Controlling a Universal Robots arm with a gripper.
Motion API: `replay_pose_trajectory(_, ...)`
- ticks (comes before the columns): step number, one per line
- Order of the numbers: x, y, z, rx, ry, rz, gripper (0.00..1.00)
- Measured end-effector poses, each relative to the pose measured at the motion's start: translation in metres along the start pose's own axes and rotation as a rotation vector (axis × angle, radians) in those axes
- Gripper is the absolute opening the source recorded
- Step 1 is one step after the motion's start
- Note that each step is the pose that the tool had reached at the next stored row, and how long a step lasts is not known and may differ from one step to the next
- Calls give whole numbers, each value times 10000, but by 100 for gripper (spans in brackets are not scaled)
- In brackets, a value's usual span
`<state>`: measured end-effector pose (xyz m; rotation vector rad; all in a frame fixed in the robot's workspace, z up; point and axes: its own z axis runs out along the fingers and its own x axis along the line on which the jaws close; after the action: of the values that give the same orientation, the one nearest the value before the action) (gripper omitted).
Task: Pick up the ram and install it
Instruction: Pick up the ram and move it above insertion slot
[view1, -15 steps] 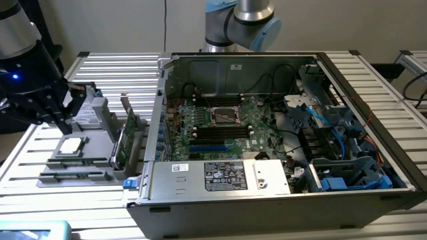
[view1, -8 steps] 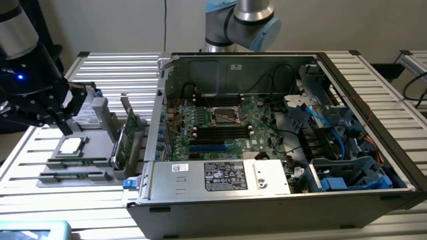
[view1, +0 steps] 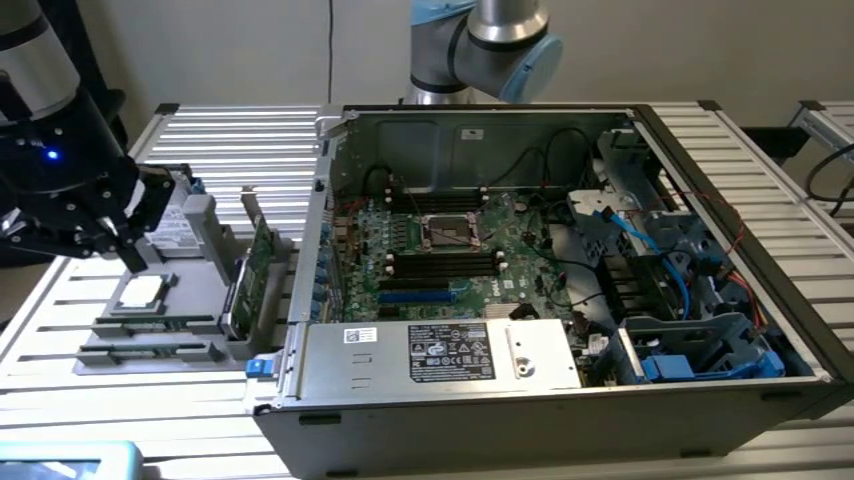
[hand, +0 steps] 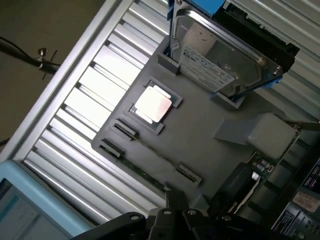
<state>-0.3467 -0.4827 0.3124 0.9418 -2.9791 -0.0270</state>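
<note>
The end effector (view1: 134, 262) is clenched, its dark fingers drawn together with nothing seen between them. It hangs on the black arm (view1: 54, 140), tips pointing down, a little above a grey fixture (hand: 200, 130).

Nearest to the fingertips in the wrist view is the ram (hand: 142, 172). It shows as a thin greenish strip standing on edge in the fixture's outer holder, running between two small end clips along the fixture's border. The end effector is apart from it and does not touch it. A second, parallel holder with its own clips lies just beyond the ram, toward the middle of the fixture.

Past those holders sits a square processor chip (hand: 152, 105) with a pale metal top, flat in a raised pocket. In the exterior view it lies almost straight under the fingertips. Farther out again a hard drive (hand: 220, 60) leans in a blue-edged cradle at the fixture's far end.

To the end effector's side, toward the exterior view's right, a green expansion card (view1: 256, 265) stands upright at the fixture's edge. Beyond that card lies the open computer case (view1: 534, 420), well apart from the end effector. Its motherboard (view1: 454, 250) faces up, with dark memory slots beside the processor socket.

Fixture and case both rest on a slatted metal worktop (view1: 240, 130).
</note>
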Motion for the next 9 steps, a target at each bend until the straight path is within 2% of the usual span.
replay_pose_trajectory(9,0,0,26,18,36,-1635,11)
